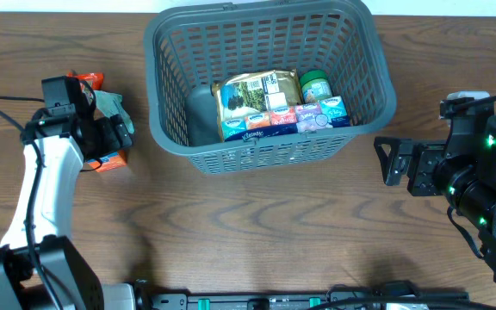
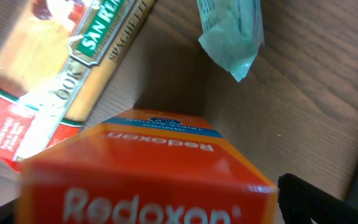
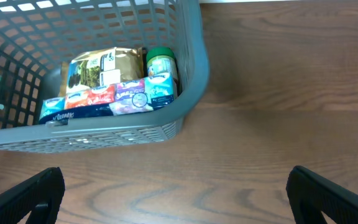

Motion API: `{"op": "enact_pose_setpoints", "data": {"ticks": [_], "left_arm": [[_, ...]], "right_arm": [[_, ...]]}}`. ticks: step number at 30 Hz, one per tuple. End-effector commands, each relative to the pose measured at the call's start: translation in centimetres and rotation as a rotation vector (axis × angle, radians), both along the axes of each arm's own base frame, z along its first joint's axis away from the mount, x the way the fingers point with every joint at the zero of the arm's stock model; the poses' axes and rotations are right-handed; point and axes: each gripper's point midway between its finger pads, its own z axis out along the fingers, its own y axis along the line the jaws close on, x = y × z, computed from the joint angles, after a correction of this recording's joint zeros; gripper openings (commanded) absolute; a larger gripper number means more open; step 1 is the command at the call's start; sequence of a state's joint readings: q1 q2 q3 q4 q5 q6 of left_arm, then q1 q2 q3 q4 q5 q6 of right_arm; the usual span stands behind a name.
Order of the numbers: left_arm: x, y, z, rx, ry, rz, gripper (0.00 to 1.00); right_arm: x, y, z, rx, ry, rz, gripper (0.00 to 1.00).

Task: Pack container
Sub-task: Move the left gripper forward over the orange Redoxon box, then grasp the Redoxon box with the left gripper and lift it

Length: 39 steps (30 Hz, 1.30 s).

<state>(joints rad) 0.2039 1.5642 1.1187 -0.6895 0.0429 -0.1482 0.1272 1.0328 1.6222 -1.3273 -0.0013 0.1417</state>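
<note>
The dark grey slatted basket (image 1: 265,155) stands at the back middle of the table and also shows in the right wrist view (image 3: 104,132). It holds a printed bag (image 1: 257,95), a green-lidded jar (image 1: 315,84) and several small packs (image 1: 287,120). My left gripper (image 1: 113,138) is at the far left, open over an orange Redoxon box (image 1: 110,161). In the left wrist view the box (image 2: 148,155) fills the space between the fingers (image 2: 148,211). My right gripper (image 1: 392,162) is open and empty over bare table right of the basket (image 3: 179,199).
A red-and-yellow spaghetti pack (image 2: 61,62) and a teal pouch (image 2: 232,31) lie on the table just beyond the orange box, left of the basket (image 1: 102,95). The wooden table runs in front of the basket.
</note>
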Motion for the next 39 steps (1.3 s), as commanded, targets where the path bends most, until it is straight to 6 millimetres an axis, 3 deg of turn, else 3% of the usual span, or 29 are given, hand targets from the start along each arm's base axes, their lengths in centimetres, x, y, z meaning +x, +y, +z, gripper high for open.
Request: {"op": "enact_pose_setpoints", "data": {"ticks": [1,10,17,29,34,39], "left_arm": [[0.3,-0.1,-0.6,-0.004,0.009,-0.020,0.99],[0.4,0.8,-0.5,0.043,0.008,-0.003,0.98],[0.2,1.0,-0.5,0.056,0.015,0.002,0.72],[0.1,1.0,-0.1,0.054,0.022,0.002,0.60],[1.0,1.1,3.1,0.066,-0.034,0.003,0.55],[1.8,1.3,10.2,0.095,-0.176,0.008,0.54]], "right_arm": [[-0.1,-0.2,0.1,0.010,-0.001,-0.014,0.99],[-0.1,-0.2,0.1,0.010,-0.001,-0.013,0.99],[-0.1,-0.2,0.1,0.010,-0.001,-0.014,0.99],[-0.1,-0.2,0.1,0.010,-0.001,-0.013,0.99],[-0.1,-0.2,0.1,0.010,-0.001,-0.013,0.99],[-0.1,-0.2,0.1,0.010,-0.001,-0.013,0.99]]}}
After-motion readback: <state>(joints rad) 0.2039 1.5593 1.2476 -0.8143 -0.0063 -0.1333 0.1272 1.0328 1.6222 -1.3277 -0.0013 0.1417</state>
